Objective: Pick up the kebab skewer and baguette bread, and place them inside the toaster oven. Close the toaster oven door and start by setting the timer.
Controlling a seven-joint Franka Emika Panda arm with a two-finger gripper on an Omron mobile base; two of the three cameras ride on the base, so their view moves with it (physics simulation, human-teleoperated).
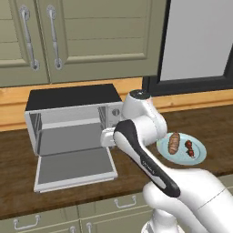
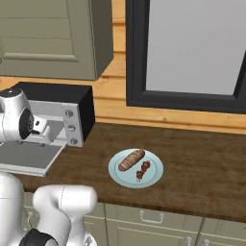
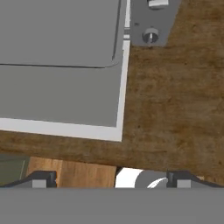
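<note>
The claw (image 3: 111, 178) stands wide open in the hand view, its two dark tips far apart at the bottom of the picture with nothing between them. It looks down on the near right corner of the toaster oven door (image 3: 61, 94), which lies flat and open, grey glass inside a pale frame. At the top of this view sits the oven's silver control panel with a round knob (image 3: 150, 36). Dark wooden surface (image 3: 175, 105) spreads to the right of the door and below it.

In the left base view the toaster oven (image 1: 73, 113) stands at the left on the surface (image 1: 13, 173), black on top, its grey inside bare. The door (image 1: 75, 169) hangs down towards the near edge. The white arm (image 1: 141, 136) crosses in front of the oven's right side and hides the claw there. Right of the arm lies a pale blue plate (image 1: 200, 157) with the baguette bread (image 1: 173, 143) on its left half and the kebab skewer (image 1: 189, 148) just beside it on the right.

In the right base view the oven (image 2: 62, 113) is at the left with three knobs in a column. The plate (image 2: 153, 175) lies well apart from it to the right, carrying the bread (image 2: 131, 160) on its far left part and the skewer (image 2: 142, 169) close by, nearer and to the right. Green cabinets (image 2: 53, 38) hang above.
</note>
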